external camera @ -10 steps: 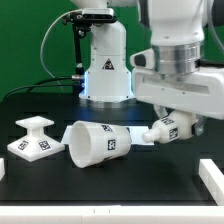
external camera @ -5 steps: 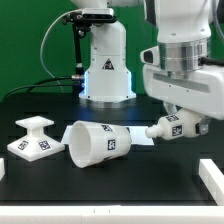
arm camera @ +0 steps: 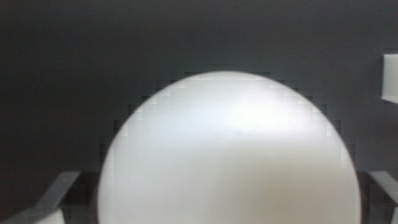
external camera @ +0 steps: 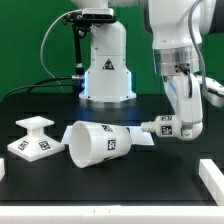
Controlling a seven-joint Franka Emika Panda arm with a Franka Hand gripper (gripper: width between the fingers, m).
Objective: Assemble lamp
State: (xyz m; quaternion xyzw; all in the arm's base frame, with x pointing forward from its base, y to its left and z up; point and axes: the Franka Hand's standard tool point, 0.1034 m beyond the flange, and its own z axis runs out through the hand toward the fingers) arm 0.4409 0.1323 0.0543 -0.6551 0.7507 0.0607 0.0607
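At the frame's right the gripper (external camera: pixel 176 128) has swivelled, still pinching the bulb (external camera: pixel 155 127) sideways. It is probably reorienting it for the base (external camera: pixel 32 138), lower left.

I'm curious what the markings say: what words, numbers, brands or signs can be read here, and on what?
No words or numbers are readable in either view.
Triangle sign, details too small to read: on the white pedestal.
Black-and-white square tags, patterns rather than letters: on the base, the shade and the bulb.

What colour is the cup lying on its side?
The shade is white with black-and-white square tags, clearest in the exterior view.
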